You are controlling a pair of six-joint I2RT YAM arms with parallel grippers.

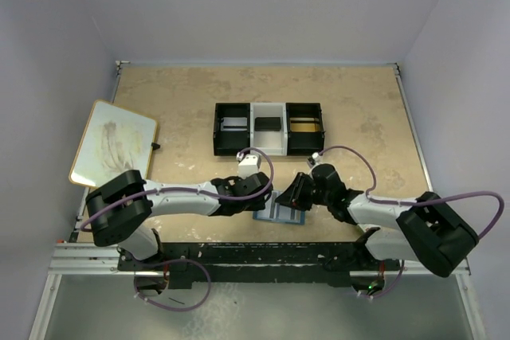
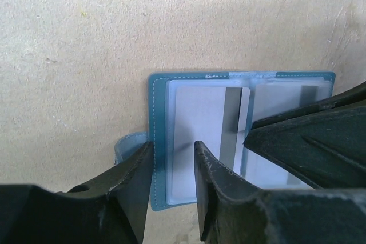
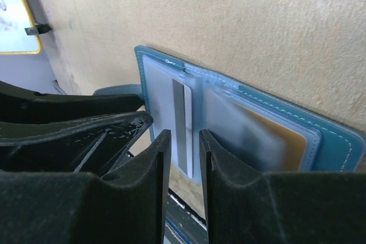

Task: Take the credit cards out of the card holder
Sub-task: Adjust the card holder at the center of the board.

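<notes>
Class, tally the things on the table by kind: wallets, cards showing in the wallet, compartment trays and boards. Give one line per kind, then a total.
Wallets: 1, the blue card holder
Cards in its pockets: 2, a grey-white card and a gold card
Compartment trays: 1, the black-and-white tray
Boards: 1, the yellow-edged board
Total: 5

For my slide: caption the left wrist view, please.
Left gripper jaws open over a pale grey card in the open blue bifold card holder on a beige table.
</notes>
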